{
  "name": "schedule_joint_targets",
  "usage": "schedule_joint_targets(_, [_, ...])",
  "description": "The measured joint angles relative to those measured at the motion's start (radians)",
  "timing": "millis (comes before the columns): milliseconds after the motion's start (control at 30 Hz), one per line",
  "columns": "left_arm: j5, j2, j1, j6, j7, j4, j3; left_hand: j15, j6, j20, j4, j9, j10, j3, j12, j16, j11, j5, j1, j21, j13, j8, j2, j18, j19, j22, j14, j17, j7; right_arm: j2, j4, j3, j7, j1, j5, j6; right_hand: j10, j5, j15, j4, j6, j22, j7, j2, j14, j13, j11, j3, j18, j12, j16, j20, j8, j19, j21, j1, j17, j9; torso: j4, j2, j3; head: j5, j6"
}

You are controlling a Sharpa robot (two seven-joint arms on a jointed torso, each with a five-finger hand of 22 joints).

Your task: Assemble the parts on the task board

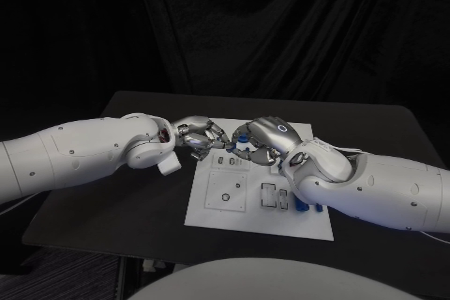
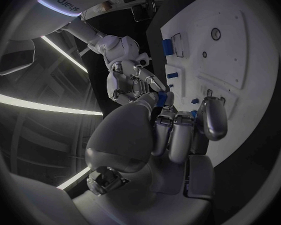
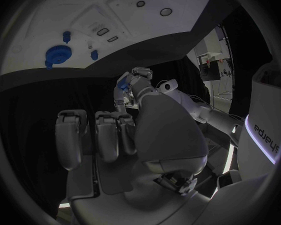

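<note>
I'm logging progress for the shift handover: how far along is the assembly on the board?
Barely begun, by the look of it. The marked places on the task board are still empty. In hand: the left hand and right hand meet above the board around a small blue piece. Still left: seating it and the other parts.

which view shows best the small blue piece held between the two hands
The left wrist view: the blue piece sits clear between the fingertips of both hands. In the head view it is a small speck between the left hand and right hand. In the right wrist view it is partly hidden by fingers.
</note>
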Motion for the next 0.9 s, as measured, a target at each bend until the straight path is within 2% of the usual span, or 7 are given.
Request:
schedule_joint_targets(167, [-0.002,0.006,0.000,0.000,-0.005,-0.004,0.000,-0.012,0.002,0.000,0.015,0.042,0.009,0.043,0.003,0.000,-0.015,0.006,-0.021,0.005,0.000,0.000,-0.027,0.000,0.007,0.000,0.001,0.000,0.002,-0.007,0.001,0.000,0.005,0.001,0.000,0.012,0.000,-0.056,0.000,0.020,-0.009,0.000,-0.017,0.006,0.000,0.000,0.005,-0.009,0.000,0.000,0.000,0.000,-0.044,0.000,-0.016,-0.007,0.000,-0.014,-0.0001,0.000,0.0010,0.000,0.000])
schedule_joint_targets(200, [-0.002,0.008,0.000,0.000,-0.006,-0.004,0.000,-0.013,0.002,0.000,0.021,0.067,0.010,0.048,0.003,0.000,-0.016,0.009,-0.025,0.005,0.001,0.000,-0.030,0.000,0.007,0.000,-0.001,0.000,0.002,-0.010,0.002,0.000,0.006,0.002,0.000,0.014,0.000,-0.079,0.005,0.026,-0.032,0.000,-0.011,0.010,0.001,0.000,0.015,-0.014,0.000,0.000,0.000,0.000,-0.056,0.000,-0.026,-0.011,0.000,-0.018,-0.0001,0.000,0.0010,-0.001,0.000])
schedule_joint_targets(333, [-0.001,0.013,0.000,0.000,-0.017,-0.003,0.001,-0.013,0.002,-0.003,0.037,0.082,0.010,0.065,0.003,0.000,-0.017,0.010,-0.037,0.005,0.002,0.000,-0.043,0.000,0.011,0.000,-0.001,0.000,0.002,-0.030,0.011,-0.002,0.010,0.002,0.000,0.024,-0.001,-0.129,0.017,0.043,-0.076,0.000,0.013,-0.001,0.002,0.000,0.028,-0.027,0.000,0.000,0.000,0.011,-0.084,-0.001,-0.042,-0.037,0.000,-0.031,-0.0003,-0.001,0.0012,-0.001,0.000])
schedule_joint_targets(567, [-0.001,0.017,0.000,-0.010,-0.055,-0.005,0.001,-0.013,0.002,-0.001,0.048,0.117,0.008,0.103,0.003,0.000,-0.016,0.010,-0.054,0.012,0.002,0.000,-0.060,0.000,0.027,0.000,-0.001,0.000,0.002,-0.106,0.050,-0.008,0.012,0.013,0.000,0.035,0.000,-0.209,0.021,0.075,-0.148,0.000,0.023,-0.024,-0.001,0.000,0.029,-0.053,0.000,0.000,0.000,0.016,-0.120,-0.002,-0.072,-0.040,0.000,-0.040,-0.0006,-0.002,0.0016,-0.001,0.000])
schedule_joint_targets(767, [0.000,0.021,0.000,-0.026,-0.111,-0.003,0.001,-0.013,0.002,-0.004,0.057,0.123,0.008,0.112,0.003,0.000,-0.016,0.015,-0.066,0.019,0.002,0.001,-0.071,0.000,0.037,0.000,-0.001,0.000,0.002,-0.186,0.104,-0.018,0.007,0.052,0.000,0.048,0.000,-0.260,0.021,0.107,-0.187,0.000,0.031,-0.032,-0.001,0.000,0.029,-0.070,0.000,0.000,0.000,0.020,-0.132,0.002,-0.120,-0.032,0.000,-0.044,-0.0016,-0.004,0.0026,-0.007,0.000])
schedule_joint_targets(800, [0.000,0.021,0.000,-0.029,-0.123,-0.001,0.001,-0.013,0.002,-0.005,0.059,0.124,0.008,0.114,0.003,0.000,-0.016,0.015,-0.069,0.019,0.002,0.027,-0.074,0.000,0.041,0.000,-0.001,0.000,0.002,-0.199,0.111,-0.019,0.005,0.062,0.000,0.050,0.000,-0.262,0.021,0.110,-0.188,0.000,0.031,-0.032,-0.001,0.000,0.029,-0.071,0.000,0.000,0.000,0.022,-0.132,0.000,-0.121,-0.032,0.000,-0.044,-0.0023,-0.004,0.0028,-0.008,0.000])
schedule_joint_targets(900, [-0.006,0.022,0.001,-0.034,-0.167,0.006,0.001,-0.013,0.002,-0.005,0.059,0.124,0.008,0.114,0.003,0.000,-0.016,0.001,-0.069,0.028,0.002,0.042,-0.074,0.000,0.052,0.000,-0.001,0.000,0.002,-0.235,0.125,-0.021,-0.001,0.092,0.000,0.052,0.000,-0.262,0.021,0.110,-0.188,0.000,0.031,-0.032,-0.001,0.000,0.029,-0.072,0.000,0.000,0.000,0.023,-0.132,-0.002,-0.121,-0.032,0.000,-0.044,-0.0048,-0.005,0.0037,-0.012,0.000])
